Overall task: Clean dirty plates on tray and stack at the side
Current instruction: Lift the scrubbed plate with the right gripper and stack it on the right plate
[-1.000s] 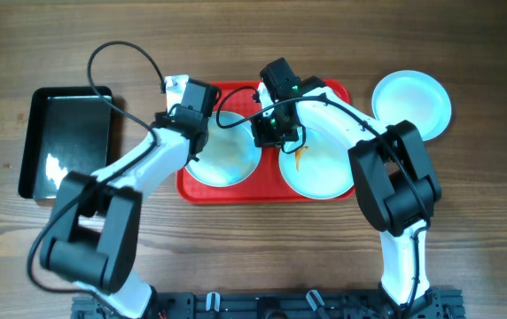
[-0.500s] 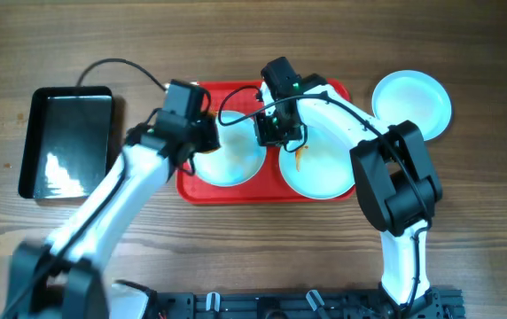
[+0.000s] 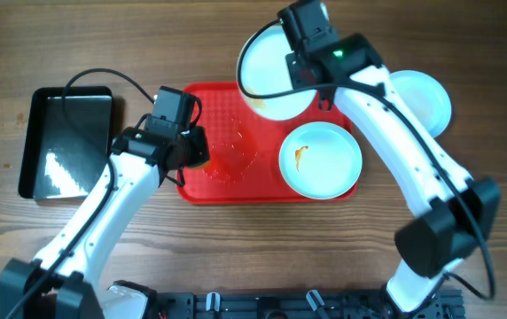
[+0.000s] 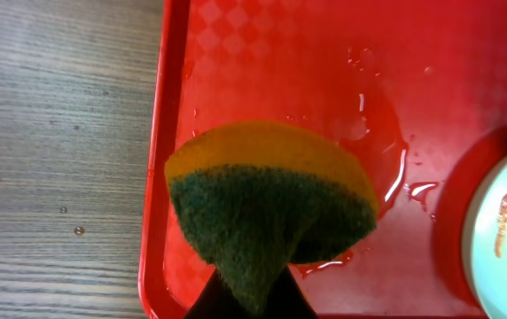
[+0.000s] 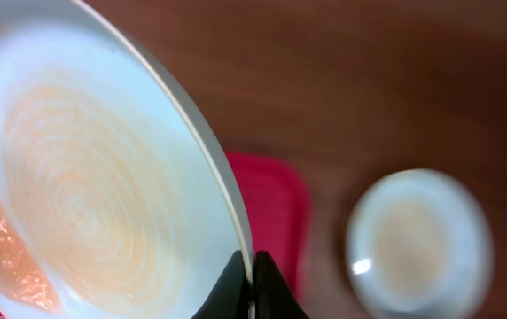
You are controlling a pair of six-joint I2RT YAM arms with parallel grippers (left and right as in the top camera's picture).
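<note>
**Ana:** What do the left fingers (image 4: 298, 308) have?

**Ben:** They are pressed together on the narrow lower end of a sponge (image 4: 271, 208). Its green scouring face is toward the wrist camera, with yellow foam behind. The sponge hangs over the red tray (image 4: 262, 53), near the tray's short rim on the side of the black tray (image 3: 67, 142). Whether it touches the tray floor cannot be told.

**Ana:** And beside it?

**Ben:** A puddle (image 4: 382, 142) of water lies on the bare tray floor, just beside the sponge, toward the tray's middle.

**Ana:** The right fingers (image 5: 276, 297)?

**Ben:** They are drawn in to a thin gap, pinching the rim of the held plate (image 5: 85, 204). That plate is tilted in the air over the tray's far long rim, with much of it past the rim. A pale orange wet film shows low in its well.

**Ana:** Where are the other plates?

**Ben:** The smeared plate (image 3: 320, 159) lies flat in the tray, in the half away from the black tray. It has an orange smear (image 3: 300, 158) on its side toward the tray's middle. The third plate (image 3: 426, 106) sits on the wooden surface (image 3: 236, 257) off the tray, just beyond the tray's far corner on that same side. The right arm partly covers it.
</note>
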